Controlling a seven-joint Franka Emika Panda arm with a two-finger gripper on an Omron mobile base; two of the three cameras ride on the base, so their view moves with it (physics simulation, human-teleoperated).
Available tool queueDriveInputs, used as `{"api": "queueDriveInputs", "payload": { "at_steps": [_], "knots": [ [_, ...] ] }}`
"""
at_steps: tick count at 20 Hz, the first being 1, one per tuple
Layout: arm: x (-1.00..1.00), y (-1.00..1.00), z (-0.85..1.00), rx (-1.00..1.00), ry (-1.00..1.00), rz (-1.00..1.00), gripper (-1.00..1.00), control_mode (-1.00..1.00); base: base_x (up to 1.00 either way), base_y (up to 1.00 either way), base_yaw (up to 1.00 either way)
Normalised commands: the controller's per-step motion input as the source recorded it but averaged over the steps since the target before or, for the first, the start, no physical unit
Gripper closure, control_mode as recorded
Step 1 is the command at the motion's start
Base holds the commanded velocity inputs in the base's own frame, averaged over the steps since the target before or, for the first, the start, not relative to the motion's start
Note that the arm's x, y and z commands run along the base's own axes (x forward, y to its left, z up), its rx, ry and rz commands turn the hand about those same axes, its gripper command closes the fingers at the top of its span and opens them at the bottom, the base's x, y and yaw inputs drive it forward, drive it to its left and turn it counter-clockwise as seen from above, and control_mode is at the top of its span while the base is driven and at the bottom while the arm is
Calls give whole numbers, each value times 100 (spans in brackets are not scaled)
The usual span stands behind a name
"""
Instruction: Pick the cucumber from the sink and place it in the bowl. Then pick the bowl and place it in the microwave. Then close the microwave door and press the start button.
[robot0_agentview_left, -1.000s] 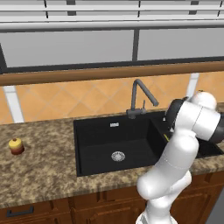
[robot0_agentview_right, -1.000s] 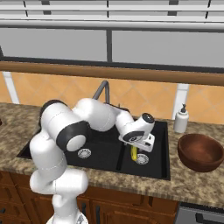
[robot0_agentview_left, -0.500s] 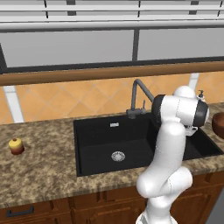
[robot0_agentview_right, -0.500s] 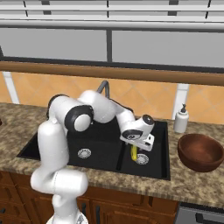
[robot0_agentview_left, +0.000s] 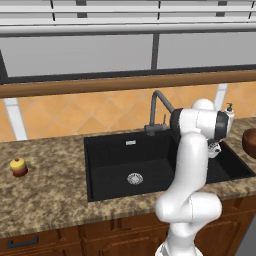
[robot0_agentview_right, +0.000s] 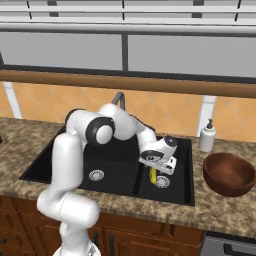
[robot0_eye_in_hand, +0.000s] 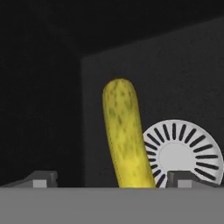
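— Speckled granite counter (robot0_agentview_right: 30, 135) runs under the windows, and the black sink (robot0_agentview_right: 117, 160) takes the middle of the right base view. Where's the cucumber (robot0_agentview_right: 153, 175)?

— Low in the right basin, at the centre of that frame, lying flat, front to back, just under the gripper (robot0_agentview_right: 156, 172). The hand view has it rising from the bottom centre, beside the silver drain (robot0_eye_in_hand: 181, 151) at lower right.

— Is it gripped?

— Fingertips (robot0_eye_in_hand: 41, 178) sit wide apart at the bottom corners, the stick between them with gaps either side. So spread, I'd say; whether it touches a pad lower down, I can't tell.

— How will it handle?

— Probably light and stiff, with a smooth rounded skin that could roll or slip. I'd pinch across its middle, not the tapered end.

— And the bowl (robot0_agentview_right: 230, 172)?

— On the counter, right edge of the right base view, beside the soap bottle (robot0_agentview_right: 206, 136).
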Motion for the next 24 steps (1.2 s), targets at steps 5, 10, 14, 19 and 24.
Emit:
{"api": "queueDriveInputs", "payload": {
  "at_steps": [5, 10, 14, 19, 24],
  "knots": [
    [25, 0, -43, 0, 0, 0, -100, -100, 0, 0, 0],
    [25, -2, -37, 0, 0, 0, -100, -100, 0, 0, 0],
    [20, -7, -42, 0, 0, 0, -100, -100, 0, 0, 0],
    [17, 0, -48, 0, 0, 0, -100, -100, 0, 0, 0],
    [7, 10, -43, 0, 0, 0, -100, -100, 0, 0, 0]
  ]
}}
